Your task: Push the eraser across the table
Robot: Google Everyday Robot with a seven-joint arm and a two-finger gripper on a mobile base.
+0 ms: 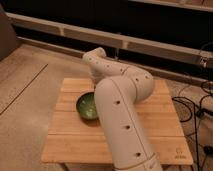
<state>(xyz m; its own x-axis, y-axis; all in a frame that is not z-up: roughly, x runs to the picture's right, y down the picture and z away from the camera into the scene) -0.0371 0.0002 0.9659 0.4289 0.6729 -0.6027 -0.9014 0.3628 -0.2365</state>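
Note:
The table [75, 142] has a light slatted wooden top and stands in the middle of the camera view. A green bowl [86, 106] sits left of centre on it. My white arm [122, 117] rises from the lower right, bends over the table's far side and covers the bowl's right edge. The gripper [95, 80] hangs from the wrist just behind the bowl's far rim, mostly hidden by the arm. No eraser shows; the arm may hide it.
Black cables [197, 107] lie on the floor right of the table. A long pale ledge [75, 32] runs along the dark wall behind. Bare concrete floor [25, 100] lies to the left.

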